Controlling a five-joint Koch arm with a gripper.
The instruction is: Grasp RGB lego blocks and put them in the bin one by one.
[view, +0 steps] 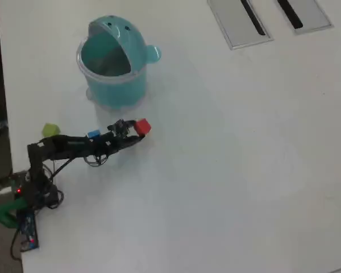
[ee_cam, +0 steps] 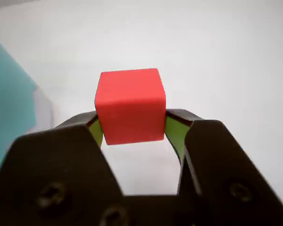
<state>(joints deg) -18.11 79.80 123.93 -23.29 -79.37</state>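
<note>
The white counter (view: 233, 170) carries everything in play. At its upper right edge in the overhead view sit two grey recessed panels with black slots (view: 267, 17), which play no part in the work.

The teal bin (view: 113, 85) stands upright at the upper left of the overhead view. Its domed lid (view: 122, 31) with two dot eyes is tipped back, leaving the mouth open. The visible interior looks empty, though its floor is not fully shown. In the wrist view a teal surface at the left edge appears to be the bin's wall.

The arm (view: 74, 145) reaches from its base at the lower left toward the right, below the bin in the overhead view.

The claw (ee_cam: 133, 127) is clamped on the red block (ee_cam: 130, 106). Its green-padded jaws press the block's two sides, and the block appears lifted clear of the counter. In the overhead view the block sits just below and to the right of the bin, not yet above its mouth.

The yellow-green block (view: 50, 130) lies on the counter just above the arm's left part in the overhead view, apart from the bin. The blue block (view: 93, 135) shows just beside the arm's upper edge, partly hidden.

Assessment: no block is seen delivered. The first grasp looks secured. Carrying the red block over the mouth and releasing it remains, then both other blocks.
</note>
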